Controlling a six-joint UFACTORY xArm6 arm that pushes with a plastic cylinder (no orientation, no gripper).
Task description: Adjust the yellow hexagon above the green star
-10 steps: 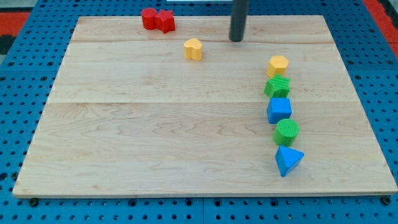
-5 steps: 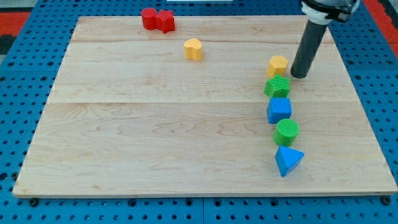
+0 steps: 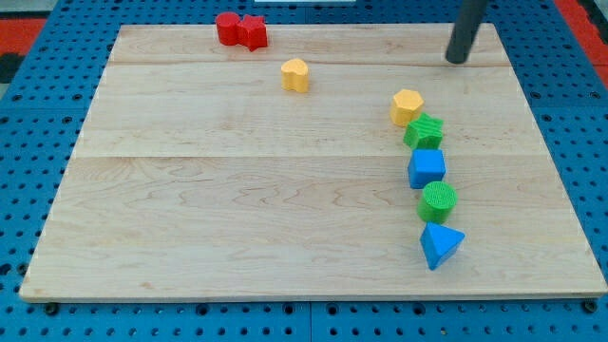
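Note:
The yellow hexagon (image 3: 407,105) lies on the wooden board, touching the upper left of the green star (image 3: 425,130). My tip (image 3: 458,60) is near the view's top right, well above and to the right of the hexagon, touching no block.
Below the star a blue cube (image 3: 427,168), a green cylinder (image 3: 438,201) and a blue triangle (image 3: 440,244) run in a column. A second yellow block (image 3: 295,74) sits at upper centre. Two red blocks (image 3: 240,29) touch at the top left. The board's right edge (image 3: 546,142) is close.
My tip came down beside the hexagon's right, pushed it left and slightly down against the star, then drew back level to the view's top right.

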